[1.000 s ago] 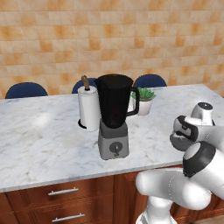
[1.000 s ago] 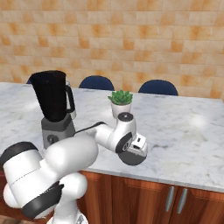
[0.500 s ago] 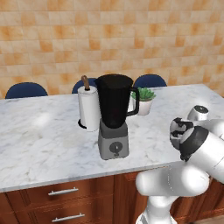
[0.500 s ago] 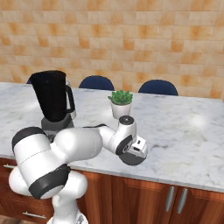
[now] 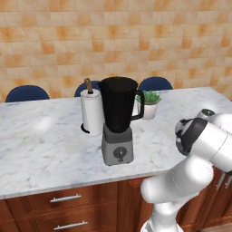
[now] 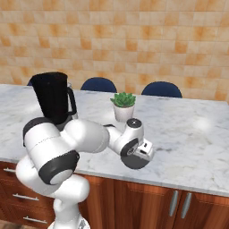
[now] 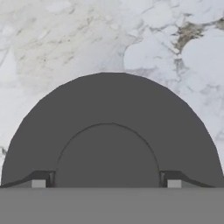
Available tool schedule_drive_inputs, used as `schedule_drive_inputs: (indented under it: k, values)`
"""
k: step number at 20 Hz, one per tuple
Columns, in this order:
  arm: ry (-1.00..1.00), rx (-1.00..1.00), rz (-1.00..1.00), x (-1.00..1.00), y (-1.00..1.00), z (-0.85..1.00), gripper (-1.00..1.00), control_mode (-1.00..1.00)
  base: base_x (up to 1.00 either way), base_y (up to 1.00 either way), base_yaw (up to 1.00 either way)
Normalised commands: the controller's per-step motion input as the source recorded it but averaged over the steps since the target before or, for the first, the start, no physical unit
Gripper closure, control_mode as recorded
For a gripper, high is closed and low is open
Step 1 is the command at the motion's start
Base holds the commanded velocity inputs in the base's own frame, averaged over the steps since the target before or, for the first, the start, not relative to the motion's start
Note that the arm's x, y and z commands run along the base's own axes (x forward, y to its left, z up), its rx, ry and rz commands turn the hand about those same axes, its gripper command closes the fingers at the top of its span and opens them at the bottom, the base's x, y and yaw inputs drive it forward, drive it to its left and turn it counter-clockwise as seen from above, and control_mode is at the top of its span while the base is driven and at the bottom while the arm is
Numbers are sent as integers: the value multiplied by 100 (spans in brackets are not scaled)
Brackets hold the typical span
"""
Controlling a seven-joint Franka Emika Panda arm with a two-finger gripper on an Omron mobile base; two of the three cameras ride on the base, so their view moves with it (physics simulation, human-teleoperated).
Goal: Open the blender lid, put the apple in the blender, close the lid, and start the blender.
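The blender (image 5: 118, 118) (image 6: 53, 98), a black tapered jar on a grey base with a round knob, stands on the marble counter with no lid on its top. The blender lid (image 7: 109, 109), a dark grey disc with a raised centre, lies close under the hand over the marble. My gripper (image 7: 106, 183) (image 6: 144, 153) is low over the counter's front part, right of the blender. Its fingertips (image 7: 38, 183) press on either side of the lid's raised centre. The apple is out of view.
A white paper-towel roll (image 5: 92, 113) stands just left of the blender. A small potted plant (image 5: 148, 103) (image 6: 123, 105) sits behind it to the right. Blue chair backs (image 6: 98, 84) line the counter's far side. Wooden drawers (image 5: 63, 199) are below the front edge.
The arm's elbow has risen and swung round, with the hand staying low over the counter right of the blender. The blender, roll and plant have not moved.
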Motion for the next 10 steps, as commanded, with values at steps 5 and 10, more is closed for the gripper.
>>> schedule_drive_inputs:
  k: [5,10]
  values:
    - [0,0,0,17,-4,-43,-100,-100,0,0,0]
    - [4,-4,0,6,23,-84,100,-100,0,0,0]
